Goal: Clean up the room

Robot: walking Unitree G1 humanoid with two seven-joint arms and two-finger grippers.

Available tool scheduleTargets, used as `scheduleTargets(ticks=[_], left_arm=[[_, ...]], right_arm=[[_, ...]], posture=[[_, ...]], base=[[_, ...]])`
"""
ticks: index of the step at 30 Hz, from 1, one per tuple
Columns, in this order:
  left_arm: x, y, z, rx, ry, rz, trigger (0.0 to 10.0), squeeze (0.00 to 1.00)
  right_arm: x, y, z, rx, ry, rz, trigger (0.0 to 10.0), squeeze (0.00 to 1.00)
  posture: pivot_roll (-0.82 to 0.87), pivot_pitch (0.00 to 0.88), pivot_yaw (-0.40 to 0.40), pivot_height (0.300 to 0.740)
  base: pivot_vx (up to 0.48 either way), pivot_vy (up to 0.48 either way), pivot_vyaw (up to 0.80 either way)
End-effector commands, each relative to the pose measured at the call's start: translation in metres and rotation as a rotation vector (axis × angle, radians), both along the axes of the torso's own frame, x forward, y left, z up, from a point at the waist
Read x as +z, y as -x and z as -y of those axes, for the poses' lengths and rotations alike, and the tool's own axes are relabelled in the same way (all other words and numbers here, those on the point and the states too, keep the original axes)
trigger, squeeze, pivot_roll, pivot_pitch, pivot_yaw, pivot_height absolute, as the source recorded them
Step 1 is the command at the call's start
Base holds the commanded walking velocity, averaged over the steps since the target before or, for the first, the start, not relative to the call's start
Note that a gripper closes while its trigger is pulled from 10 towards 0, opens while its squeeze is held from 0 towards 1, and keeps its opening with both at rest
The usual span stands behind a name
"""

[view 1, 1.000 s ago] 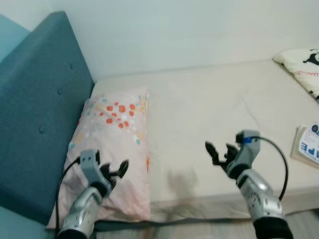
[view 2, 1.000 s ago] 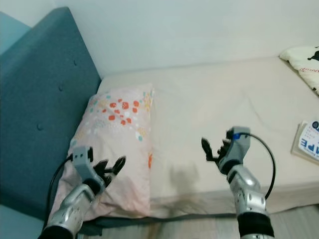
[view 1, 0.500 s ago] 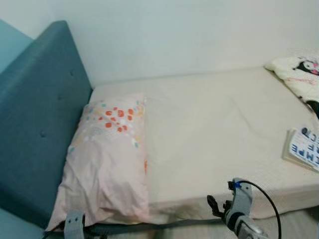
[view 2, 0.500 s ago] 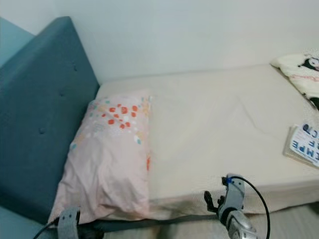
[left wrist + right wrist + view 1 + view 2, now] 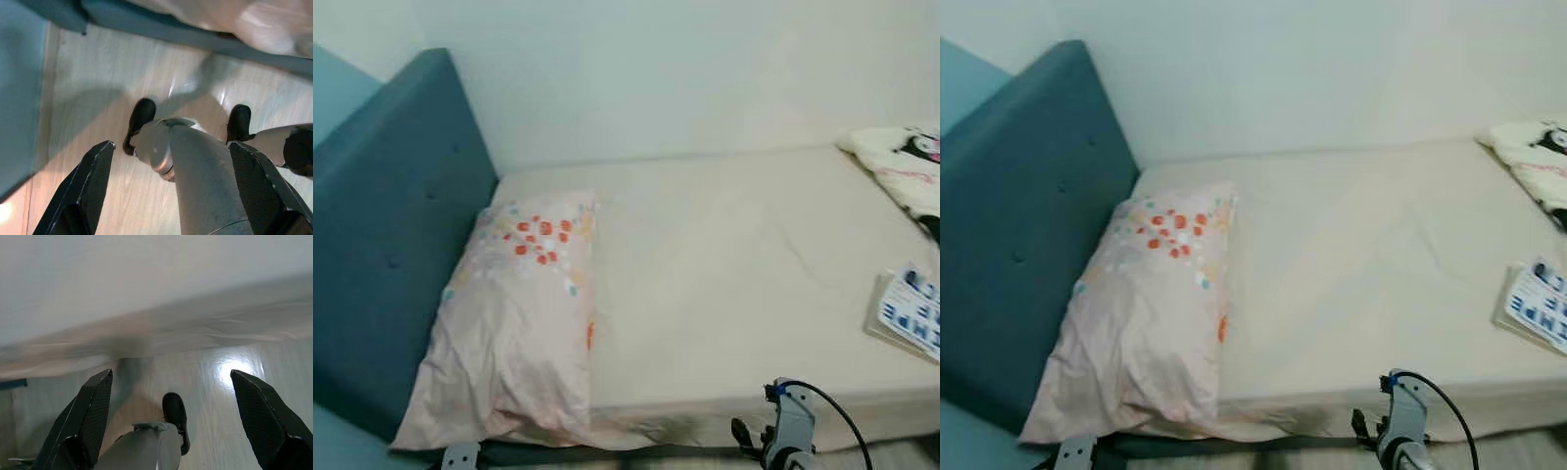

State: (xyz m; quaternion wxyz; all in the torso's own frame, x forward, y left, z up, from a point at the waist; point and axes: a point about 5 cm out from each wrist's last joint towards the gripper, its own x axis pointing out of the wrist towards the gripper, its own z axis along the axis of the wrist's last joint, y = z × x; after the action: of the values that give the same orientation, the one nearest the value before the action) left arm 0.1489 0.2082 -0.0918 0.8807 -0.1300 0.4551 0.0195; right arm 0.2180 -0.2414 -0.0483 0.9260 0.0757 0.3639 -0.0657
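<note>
A pink pillow (image 5: 514, 313) with orange and blue spots lies at the head of the bed, against the teal headboard (image 5: 382, 235). The cream sheet (image 5: 724, 255) is smooth and bare in the middle. My right gripper (image 5: 744, 437) hangs low in front of the bed's near edge; in the right wrist view it (image 5: 171, 374) is open and holds nothing. Only the left arm's wrist block (image 5: 460, 457) peeks in at the bottom. In the left wrist view, the left gripper (image 5: 170, 144) points down at the floor, open and holding nothing.
A white cloth with a cartoon print (image 5: 901, 166) lies at the bed's far right. A booklet with blue lettering (image 5: 911, 315) sits near the right front edge. Below are the pale wooden floor (image 5: 73, 98), my own legs and black feet (image 5: 139, 120), and the bed's dark base (image 5: 146, 29).
Both arms have dropped from above the mattress to below its front edge. The head camera has shifted, so more of the wall and bed shows.
</note>
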Motion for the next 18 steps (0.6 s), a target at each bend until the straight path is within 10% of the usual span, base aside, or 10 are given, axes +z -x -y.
scheduleTargets(ticks=[1, 18], left_arm=[[-0.0025, 0.0079, -0.0045, 0.001, -0.013, -0.031, 10.0, 0.0], [-0.002, 0.0044, -0.0013, -0.024, -0.007, -0.029, 10.0, 0.0]], right_arm=[[-0.0031, 0.0039, -0.0007, -0.008, 0.001, -0.011, 10.0, 0.0], [-0.0016, 0.0018, 0.0061, -0.072, 0.024, -0.013, 10.0, 0.0]], posture=[[-0.11, 0.11, 0.055, 0.735], [-0.11, 0.114, 0.052, 0.735]], base=[[0.0, -0.472, 0.71], [0.0, -0.472, 0.04]])
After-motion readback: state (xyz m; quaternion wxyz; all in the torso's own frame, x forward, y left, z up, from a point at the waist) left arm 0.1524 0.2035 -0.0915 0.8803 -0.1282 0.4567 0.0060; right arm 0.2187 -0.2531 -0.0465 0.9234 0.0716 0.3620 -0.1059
